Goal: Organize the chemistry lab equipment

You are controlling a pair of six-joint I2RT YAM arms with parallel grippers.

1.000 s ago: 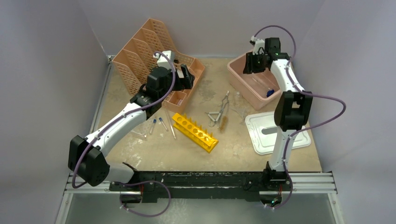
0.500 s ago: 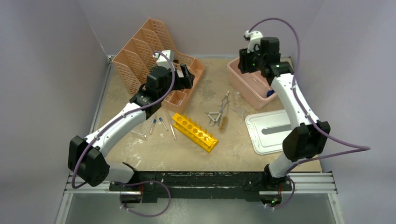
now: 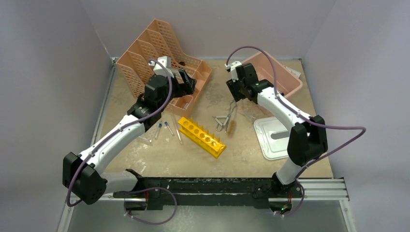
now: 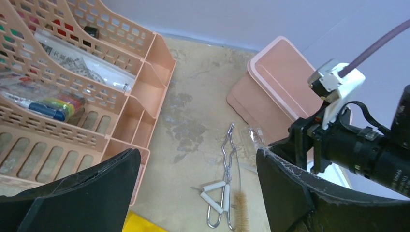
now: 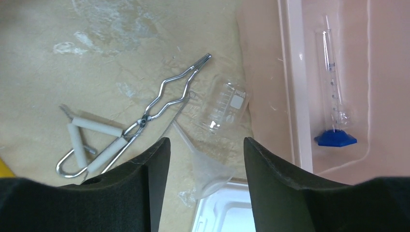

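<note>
Tabletop (image 3: pixel 159 154): right tool (image 5: pixel 203 145) open, empty, near tongs (image 5: pixel 143 118); left tool (image 4: pixel 197 154) open.

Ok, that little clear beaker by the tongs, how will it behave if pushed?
The beaker lies on its side, so it would probably roll. It looks like thin clear glass, likely light, fragile and slippery. The pink tub close beside it might stop it.
</note>
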